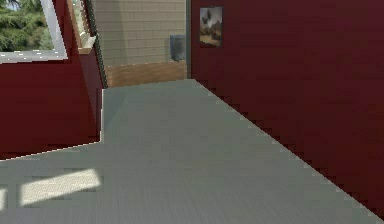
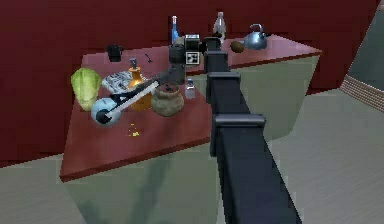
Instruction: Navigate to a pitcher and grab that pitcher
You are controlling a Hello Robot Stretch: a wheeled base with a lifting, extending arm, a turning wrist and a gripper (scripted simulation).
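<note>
Looking ahead, forward view gives grey floor [image 1: 180, 150], dark red walls [image 1: 290, 90], a window [image 1: 25, 30], a wall picture [image 1: 211, 25]; arm side view gives the red desk [image 2: 150, 148] with the arm [image 2: 240, 140] stretched over it. The gripper [image 2: 174, 78] sits amid clutter, can't tell whether it holds anything. A glassy vessel [image 2: 167, 102], maybe the pitcher, stands just nearside of the gripper; kettle [image 2: 255, 38] well right of it, green leafy thing [image 2: 86, 88] left.

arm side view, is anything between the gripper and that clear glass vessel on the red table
Nothing visible stands between them: the gripper ends right at the clear vessel, likely the pitcher. Whether it touches cannot be told. An orange bottle sits close on its right, a green leafy thing on its left.
</note>
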